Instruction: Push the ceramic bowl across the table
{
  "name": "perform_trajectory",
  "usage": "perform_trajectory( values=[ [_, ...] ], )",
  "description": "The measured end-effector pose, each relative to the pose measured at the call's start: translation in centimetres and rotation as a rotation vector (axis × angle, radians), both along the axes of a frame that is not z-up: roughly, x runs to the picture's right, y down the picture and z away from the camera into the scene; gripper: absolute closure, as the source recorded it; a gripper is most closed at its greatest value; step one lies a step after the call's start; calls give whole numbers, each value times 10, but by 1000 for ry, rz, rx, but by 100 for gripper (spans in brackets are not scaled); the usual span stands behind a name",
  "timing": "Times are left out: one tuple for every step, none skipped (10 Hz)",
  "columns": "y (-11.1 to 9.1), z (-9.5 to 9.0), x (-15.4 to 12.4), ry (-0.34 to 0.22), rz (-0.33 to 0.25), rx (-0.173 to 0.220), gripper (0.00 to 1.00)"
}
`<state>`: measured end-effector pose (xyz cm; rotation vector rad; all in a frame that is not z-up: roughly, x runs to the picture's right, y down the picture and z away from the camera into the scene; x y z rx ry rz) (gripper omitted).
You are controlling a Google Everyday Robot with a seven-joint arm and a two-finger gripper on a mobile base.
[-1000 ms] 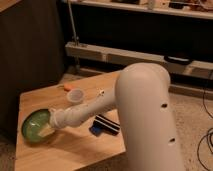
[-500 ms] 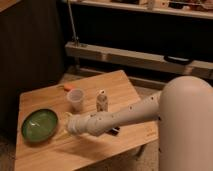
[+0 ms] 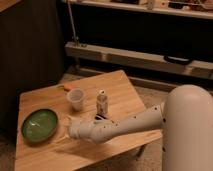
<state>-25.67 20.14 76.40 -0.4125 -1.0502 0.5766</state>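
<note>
Dim room, dark wall at left, a long metal shelf rail (image 3: 150, 57) across the back. Low light-wood table (image 3: 125, 92) sits centre-left, plank grain visible.

Camera view: ceramic bowl (image 3: 39, 124), green and glossy, rests flat near the table's left edge, toward the front. Translucent plastic cup (image 3: 75, 98) stands upright to the bowl's right, apart from it. Small patterned can or bottle (image 3: 102, 102) stands upright just right of the cup. An orange item (image 3: 66, 87) lies behind the cup, too small to identify.

White arm (image 3: 125, 125) reaches in from the lower right, low over the tabletop. Gripper (image 3: 68, 130) is just right of the bowl's rim; contact unclear. Finger state: open.
</note>
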Motion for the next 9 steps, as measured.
perform_trajectory(
  values=[
    [0, 3, -13, -14, 4, 4, 20],
    [2, 7, -22, -23, 6, 4, 20],
    [2, 10, -24, -22, 1, 4, 20],
    [4, 12, -29, -20, -12, 3, 20],
    [5, 14, -30, -12, -21, 2, 20],
    [6, 17, -30, -1, -29, -1, 20],
    [7, 19, -30, 3, -37, -2, 20],
    [7, 19, -33, 5, -48, -2, 20],
    [7, 20, -33, 7, -54, -2, 20]
  ],
)
